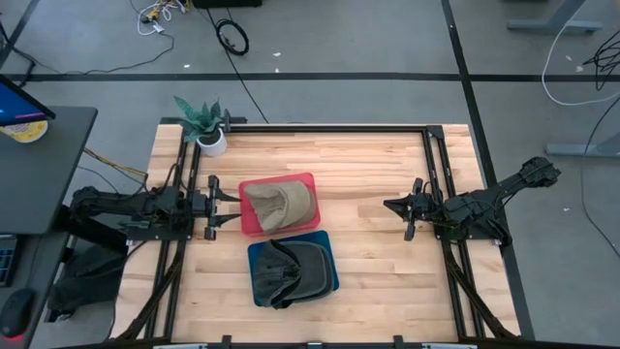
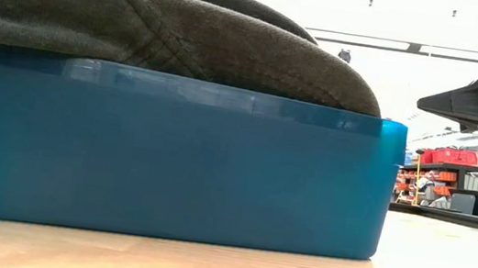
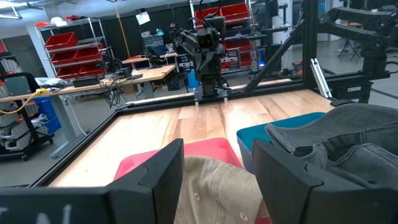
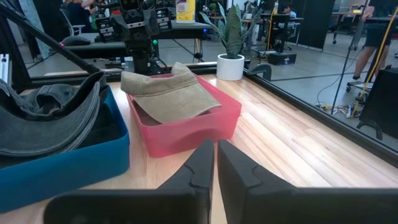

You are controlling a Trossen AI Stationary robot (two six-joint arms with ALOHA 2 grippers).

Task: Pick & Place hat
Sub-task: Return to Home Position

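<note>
High view: straight down over the whole bench (image 1: 387,242).
Low view: bench height, close against the blue bin (image 2: 161,161).
Left wrist view: faces the right arm (image 3: 205,50).
Right wrist view: faces the left arm (image 4: 140,25).
Shared: pink bin (image 4: 186,134), in both wrist views.

The tabletop (image 1: 378,242) is pale honey wood, striped lengthwise by its planks and streaked with darker grain. A black frame (image 1: 329,127) edges it. The pink bin (image 1: 246,208) is a bright coral pink, and the brown cap (image 1: 281,204) in it is a plain sandy tan. The blue bin (image 1: 334,276) is a deep teal blue, paler along its rim in the low view. The black cap (image 1: 295,269) in it reads as faded charcoal. The plant (image 1: 199,116) has green leaves with lighter banding, in a white pot (image 1: 211,145). The left gripper (image 1: 232,206) and right gripper (image 1: 387,205) are matte black. The floor (image 1: 339,39) is grey, crossed by black lines.
</note>
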